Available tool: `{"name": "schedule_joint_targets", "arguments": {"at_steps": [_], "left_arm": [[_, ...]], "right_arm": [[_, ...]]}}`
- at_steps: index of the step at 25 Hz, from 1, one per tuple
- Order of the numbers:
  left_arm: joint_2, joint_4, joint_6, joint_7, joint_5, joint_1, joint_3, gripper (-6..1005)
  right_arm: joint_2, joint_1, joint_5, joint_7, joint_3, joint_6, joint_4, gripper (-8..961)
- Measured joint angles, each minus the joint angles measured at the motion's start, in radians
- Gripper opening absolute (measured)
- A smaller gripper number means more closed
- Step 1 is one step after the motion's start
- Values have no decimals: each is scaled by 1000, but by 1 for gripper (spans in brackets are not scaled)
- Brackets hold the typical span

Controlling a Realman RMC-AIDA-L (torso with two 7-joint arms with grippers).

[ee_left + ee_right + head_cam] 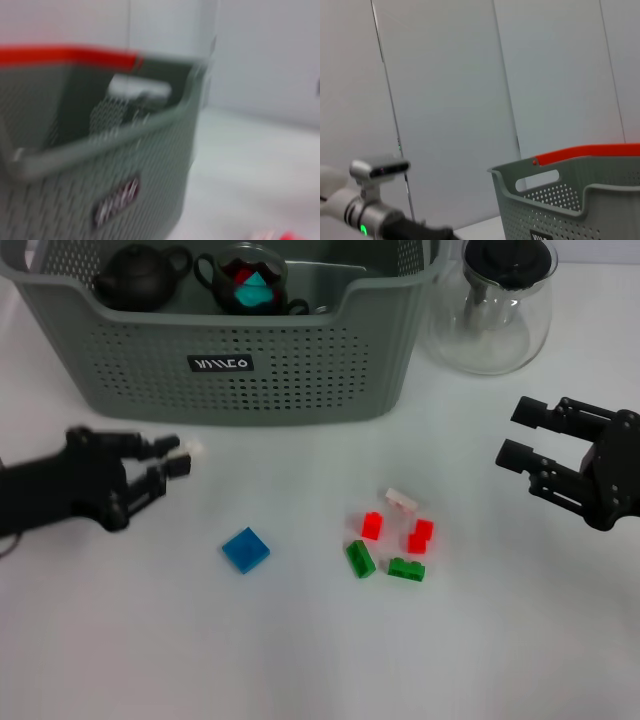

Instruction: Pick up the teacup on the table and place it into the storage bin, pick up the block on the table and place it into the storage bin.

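The grey-green storage bin stands at the back of the table and also shows in the left wrist view and the right wrist view. Inside it a dark teacup holds teal and red pieces. A flat blue block lies on the table in front of the bin. To its right are small red blocks, green blocks and a clear block. My left gripper hovers nearly closed on a small pale item, left of the blue block, near the bin's front wall. My right gripper hangs open and empty at the right.
A dark teapot sits in the bin beside the teacup. A clear glass carafe with a black lid stands to the right of the bin. The bin's black label faces me.
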Motion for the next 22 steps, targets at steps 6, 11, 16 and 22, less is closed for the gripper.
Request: {"name": "schedule_joint_targets", "arguments": {"at_steps": [6,11,16,22], "left_arm": [[36,110,240,-305,-199,-97,-27,187],[89,165,169,-570,-276,-243,-15,187],[160,177,-112,-795,-203,-378,146,188],[184,168,-433,-985,70,-500,385,188]], "right_arm": [[-1,4,0,0,0,-2,0,549],[-1,7,0,1,0,-2,0,549],[-1,9,0,1,3,-1,0,548],[-1,16,1,1,13,-2,0,548]]}}
